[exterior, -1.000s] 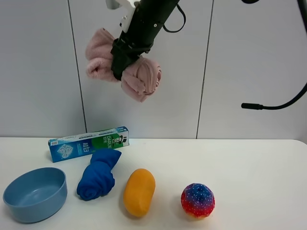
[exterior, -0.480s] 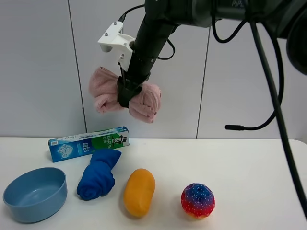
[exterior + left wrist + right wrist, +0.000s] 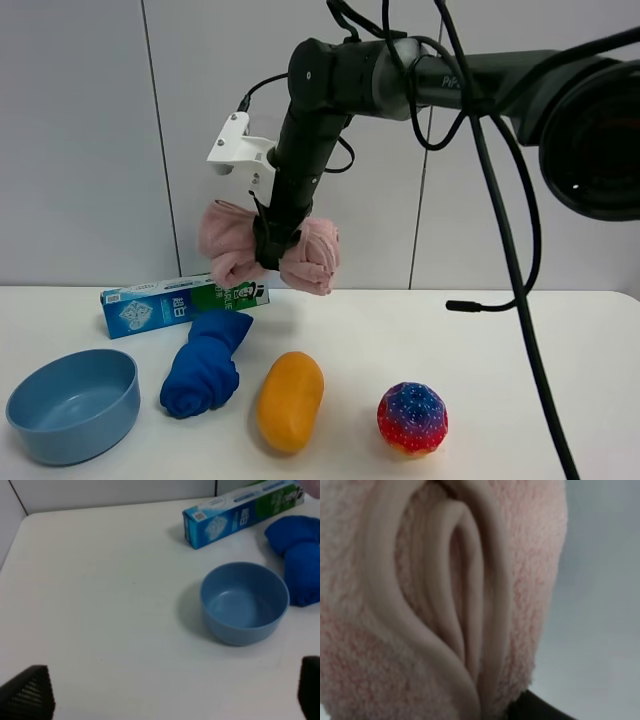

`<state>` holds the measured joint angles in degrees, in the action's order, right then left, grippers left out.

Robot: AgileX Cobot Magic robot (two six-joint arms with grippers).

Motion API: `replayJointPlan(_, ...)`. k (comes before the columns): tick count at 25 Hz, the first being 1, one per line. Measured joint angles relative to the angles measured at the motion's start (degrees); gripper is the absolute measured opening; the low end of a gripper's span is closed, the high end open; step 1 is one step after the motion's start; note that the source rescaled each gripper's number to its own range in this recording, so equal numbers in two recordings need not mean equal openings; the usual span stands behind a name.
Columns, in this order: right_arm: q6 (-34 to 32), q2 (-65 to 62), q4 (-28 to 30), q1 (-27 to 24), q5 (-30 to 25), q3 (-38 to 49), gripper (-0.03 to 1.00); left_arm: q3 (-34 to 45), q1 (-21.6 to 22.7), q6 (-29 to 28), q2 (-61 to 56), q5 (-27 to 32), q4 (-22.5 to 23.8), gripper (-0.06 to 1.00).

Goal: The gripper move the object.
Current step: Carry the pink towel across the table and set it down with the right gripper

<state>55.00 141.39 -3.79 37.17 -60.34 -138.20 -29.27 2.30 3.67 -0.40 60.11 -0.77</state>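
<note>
The pale pink rolled towel point(image 3: 316, 257) hangs in the air, above the far end of the table near the toothpaste box. My right gripper point(image 3: 270, 243), on the black arm that reaches in from the upper right, is shut on the towel's middle; the rolled ends bulge out on both sides. The towel point(image 3: 420, 605) fills the right wrist view from very close. My left gripper point(image 3: 167, 700) shows only as two black fingertips point(image 3: 27, 692) far apart at the picture's edge. It is open and empty above bare table, and out of the exterior view.
On the white table lie a blue bowl point(image 3: 72, 403) point(image 3: 244, 602), a blue-green toothpaste box point(image 3: 185, 300) point(image 3: 240, 512), a blue rolled cloth point(image 3: 205, 365) point(image 3: 295, 555), an orange oval object point(image 3: 290, 400) and a multi-coloured ball point(image 3: 412, 418). A grey wall stands behind.
The right arm has lowered the pink towel from high up to just above the toothpaste box, still gripped. The things on the table have not moved.
</note>
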Motion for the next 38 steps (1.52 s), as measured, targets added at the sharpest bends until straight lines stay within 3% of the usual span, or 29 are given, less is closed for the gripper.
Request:
replayJointPlan(7, 0.0, 3.0, 1.1, -0.7, 0.4, 0.0, 0.0, 0.0, 0.0, 0.0, 0.0, 0.0, 0.0, 1.0)
replayJointPlan(18, 0.6, 7.9, 1.1, -0.8, 7.5, 0.0, 0.0, 0.0, 0.0, 0.0, 0.0, 0.0, 0.0, 1.0)
replayJointPlan(32, 1.1, 7.7, 2.6, -0.8, 6.8, 0.0, 0.0, 0.0, 0.0, 0.0, 0.0, 0.0, 0.0, 1.0)
replayJointPlan(38, 4.4, 5.8, 7.1, -0.9, 1.6, 0.0, 0.0, 0.0, 0.0, 0.0, 0.0, 0.0, 0.0, 1.0)
